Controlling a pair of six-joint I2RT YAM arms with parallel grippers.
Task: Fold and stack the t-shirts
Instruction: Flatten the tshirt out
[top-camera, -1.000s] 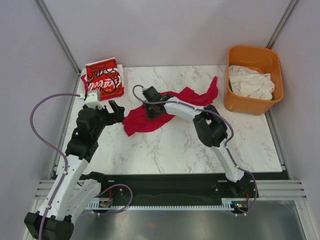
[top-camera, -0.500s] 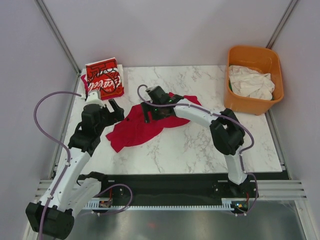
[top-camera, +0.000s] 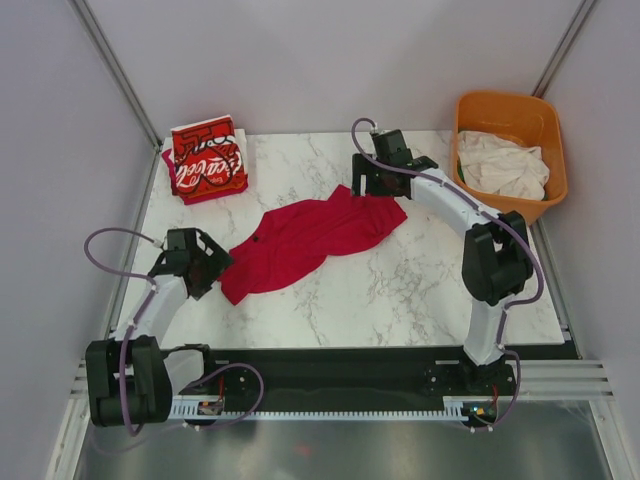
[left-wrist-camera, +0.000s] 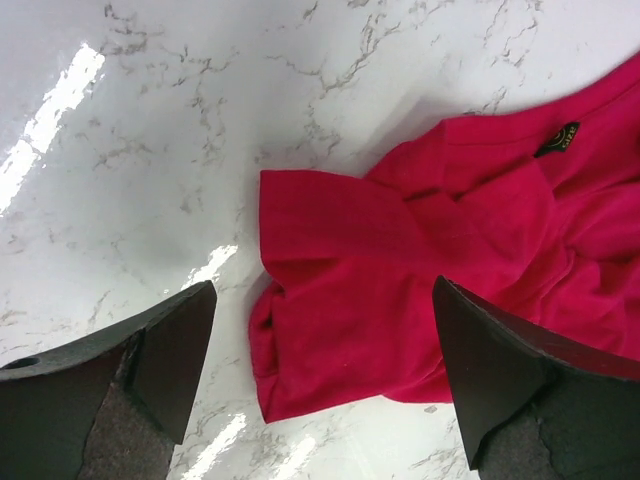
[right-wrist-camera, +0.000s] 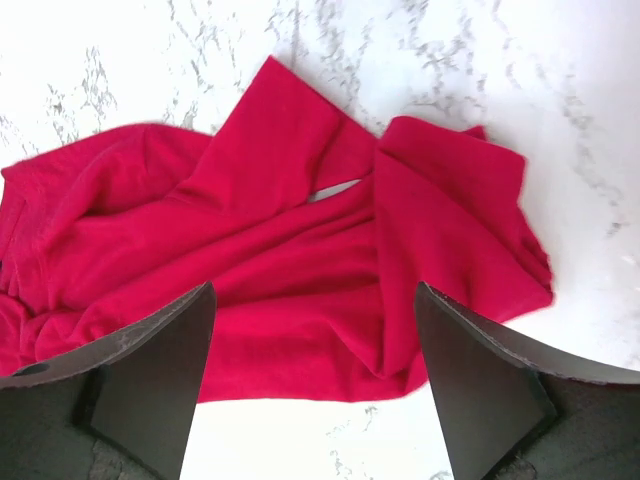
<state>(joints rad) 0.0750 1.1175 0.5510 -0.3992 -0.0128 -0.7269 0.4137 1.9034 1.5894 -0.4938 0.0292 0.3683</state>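
The plain crimson t-shirt (top-camera: 310, 238) lies crumpled in a slanted strip across the middle of the marble table. My left gripper (top-camera: 207, 268) hovers open at its near-left end, where a sleeve (left-wrist-camera: 340, 250) shows between the spread fingers (left-wrist-camera: 160, 360). My right gripper (top-camera: 377, 186) hangs open over the far-right end of this shirt (right-wrist-camera: 300, 270), nothing pinched. A folded red t-shirt with white Coca-Cola script (top-camera: 208, 160) rests at the far-left corner. Off-white t-shirts (top-camera: 503, 165) sit bunched in the tub.
The orange plastic tub (top-camera: 478, 212) stands at the table's far-right corner. Bare marble (top-camera: 400, 290) shows near and right of the crimson shirt. Metal frame posts rise at both far corners, and the table's near edge meets a black rail.
My right gripper opened, let go of the crimson shirt and moved to its far-right end. The shirt now lies stretched out. My left arm drew back toward the near left.
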